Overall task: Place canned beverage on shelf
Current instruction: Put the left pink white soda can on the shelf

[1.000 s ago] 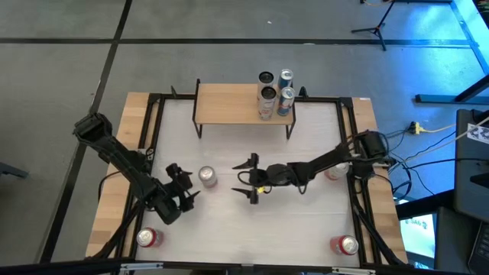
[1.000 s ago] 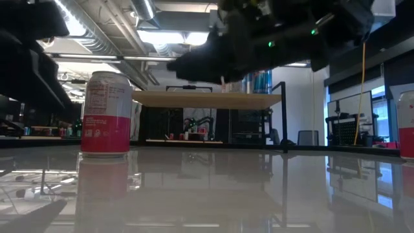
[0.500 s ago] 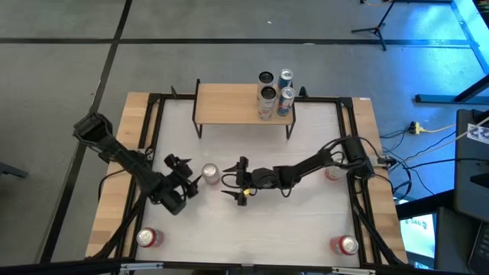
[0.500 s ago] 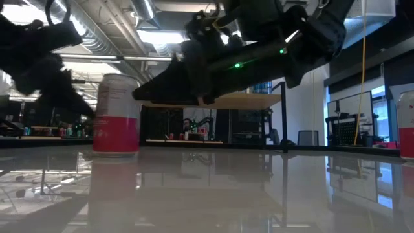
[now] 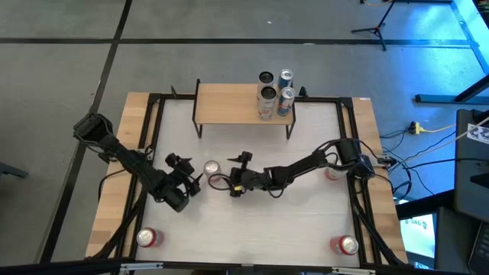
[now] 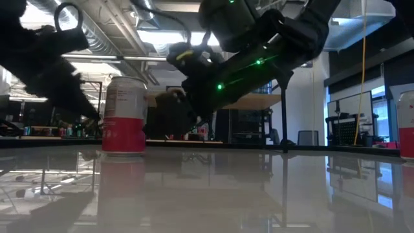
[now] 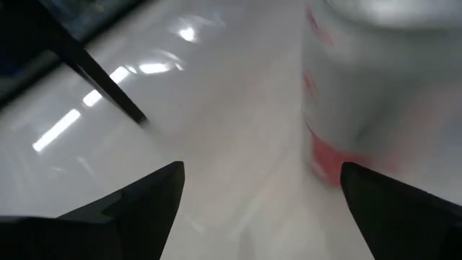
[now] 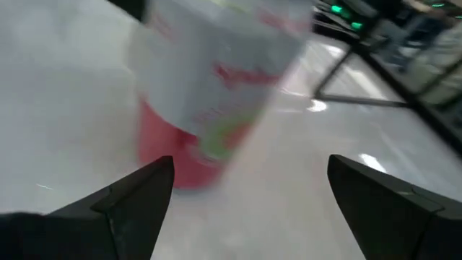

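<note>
Along the lower edge of the high view, two red-and-white cans [image 5: 147, 237] [image 5: 344, 245] stand near the left and right front corners of the white bench [image 5: 290, 221], untouched. Mid-frame, a red-and-white beverage can [image 5: 211, 169] stands upright on the bench, between the two arms. The left gripper [image 5: 186, 177] is just to its left with jaws spread, and the right gripper [image 5: 229, 175] reaches in from the right, jaws also spread, with the can right at its fingertips but not yet pinched. Both wrist views show this can just ahead of the open fingers. Another red can [image 5: 333, 173] sits at the right edge of the bench, partly under the right arm. In the upper middle stands the low light-wood shelf on black legs [image 5: 229, 104], holding four cans [image 5: 275, 93] clustered at its right end; its left part is bare. So I judge the task partly done: some cans are shelved, and this one remains to be gripped, lifted and carried up-frame.
</note>
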Motion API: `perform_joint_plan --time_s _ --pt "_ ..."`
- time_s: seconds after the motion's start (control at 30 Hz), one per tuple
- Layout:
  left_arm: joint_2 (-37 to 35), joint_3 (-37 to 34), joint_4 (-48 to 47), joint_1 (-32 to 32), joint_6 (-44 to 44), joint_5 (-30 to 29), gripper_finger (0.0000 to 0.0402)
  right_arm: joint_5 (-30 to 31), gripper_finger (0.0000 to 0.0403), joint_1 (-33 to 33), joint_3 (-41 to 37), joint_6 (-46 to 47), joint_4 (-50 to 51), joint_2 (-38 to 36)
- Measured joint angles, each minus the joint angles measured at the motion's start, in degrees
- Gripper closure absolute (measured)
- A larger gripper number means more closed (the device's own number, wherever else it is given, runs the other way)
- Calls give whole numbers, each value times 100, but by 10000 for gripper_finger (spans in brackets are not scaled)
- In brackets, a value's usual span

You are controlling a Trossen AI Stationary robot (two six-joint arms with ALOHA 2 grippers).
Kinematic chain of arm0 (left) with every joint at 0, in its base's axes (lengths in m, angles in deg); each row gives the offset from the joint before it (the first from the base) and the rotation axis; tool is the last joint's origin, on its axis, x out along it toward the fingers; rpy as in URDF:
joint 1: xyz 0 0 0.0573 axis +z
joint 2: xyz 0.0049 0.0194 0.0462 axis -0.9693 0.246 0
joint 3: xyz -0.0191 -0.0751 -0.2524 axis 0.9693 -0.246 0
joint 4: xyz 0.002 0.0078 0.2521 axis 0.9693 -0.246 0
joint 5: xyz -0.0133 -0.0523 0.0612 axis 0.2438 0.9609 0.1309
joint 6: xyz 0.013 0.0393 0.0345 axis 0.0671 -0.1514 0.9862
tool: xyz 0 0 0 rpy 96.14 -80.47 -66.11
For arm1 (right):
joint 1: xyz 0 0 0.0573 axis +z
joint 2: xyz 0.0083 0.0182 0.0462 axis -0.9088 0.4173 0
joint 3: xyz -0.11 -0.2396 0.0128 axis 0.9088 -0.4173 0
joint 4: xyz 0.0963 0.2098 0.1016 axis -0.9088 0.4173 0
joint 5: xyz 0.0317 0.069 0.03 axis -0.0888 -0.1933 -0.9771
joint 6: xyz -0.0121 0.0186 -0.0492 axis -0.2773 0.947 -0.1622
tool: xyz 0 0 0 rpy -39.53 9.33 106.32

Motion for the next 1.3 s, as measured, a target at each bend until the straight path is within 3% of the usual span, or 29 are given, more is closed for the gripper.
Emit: perform_joint_plan --time_s 0.17,0.27,0.53,0.9,1.3 --pt "0 0 57 -350 187 855 40 916 40 -11 59 -70 386 0" --pt "0 0 302 -591 246 1007 40 1041 40 -85 63 -63 255 0" --pt "0 1 1206 -746 953 569 40 603 40 -421 65 116 -270 0" --pt "0 2 1207 -337 892 -626 40 -457 40 -590 63 344 -553 0" --pt "-4 7 548 -19 332 -333 40 -83 40 -194 62 327 -220 -9"
